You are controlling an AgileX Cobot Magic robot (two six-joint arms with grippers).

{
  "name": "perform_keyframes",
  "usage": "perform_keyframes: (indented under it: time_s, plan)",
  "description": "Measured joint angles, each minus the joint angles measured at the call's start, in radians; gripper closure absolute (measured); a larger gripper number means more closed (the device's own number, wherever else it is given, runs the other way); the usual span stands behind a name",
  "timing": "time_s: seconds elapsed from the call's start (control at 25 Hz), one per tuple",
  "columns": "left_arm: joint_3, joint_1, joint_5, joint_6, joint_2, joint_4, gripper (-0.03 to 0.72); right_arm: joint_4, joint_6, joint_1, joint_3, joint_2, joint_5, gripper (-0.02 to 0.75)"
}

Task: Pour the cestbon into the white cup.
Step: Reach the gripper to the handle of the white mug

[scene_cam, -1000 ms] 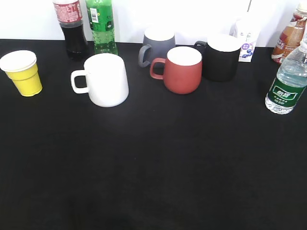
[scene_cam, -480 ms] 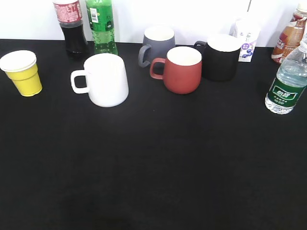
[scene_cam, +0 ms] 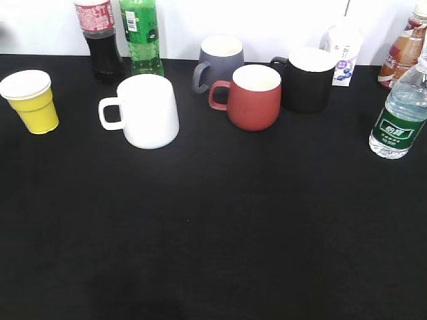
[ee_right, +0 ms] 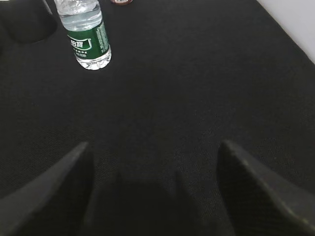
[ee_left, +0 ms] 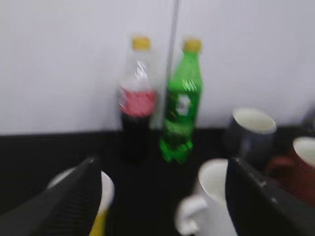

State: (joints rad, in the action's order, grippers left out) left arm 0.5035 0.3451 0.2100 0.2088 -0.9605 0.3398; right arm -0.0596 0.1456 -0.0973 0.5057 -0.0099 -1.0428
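Observation:
The cestbon (scene_cam: 399,115), a clear bottle with a dark green label, stands upright at the table's right edge; it also shows in the right wrist view (ee_right: 86,37), far ahead and left of my open, empty right gripper (ee_right: 155,162). The white cup (scene_cam: 147,111) stands left of centre, handle to the left; in the blurred left wrist view it (ee_left: 211,201) sits just inside the right finger of my open, empty left gripper (ee_left: 162,189). Neither gripper shows in the exterior view.
A yellow cup (scene_cam: 30,100) stands at far left. A cola bottle (scene_cam: 99,37) and a green soda bottle (scene_cam: 141,35) stand behind the white cup. Grey (scene_cam: 219,61), red (scene_cam: 253,97) and black (scene_cam: 307,79) mugs, a small carton (scene_cam: 342,55) and a brown drink bottle (scene_cam: 401,53) line the back.

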Motion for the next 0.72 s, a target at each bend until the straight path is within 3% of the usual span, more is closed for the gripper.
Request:
perform_keyframes:
  time_s: [0.12,0.2,0.36,0.48,0.72]
  plan:
    - [-0.032,0.152,0.165,0.000,-0.311,0.099,0.102,0.000,0.000,0.000,0.000,0.000,0.000,0.146]
    - [-0.032,0.199,0.340,0.000,-0.474,0.116,0.103,0.000,0.000,0.000,0.000,0.000,0.000,0.146]
    - [-0.032,0.203,0.666,0.000,-0.702,0.109,0.143,0.000,0.000,0.000,0.000,0.000,0.000,0.146]
    - [-0.028,0.201,0.708,0.000,-0.745,0.107,0.199,0.000,0.000,0.000,0.000,0.000,0.000,0.146]
    - [0.043,0.190,0.755,0.000,-0.884,0.108,0.204,0.000,0.000,0.000,0.000,0.000,0.000,0.146]
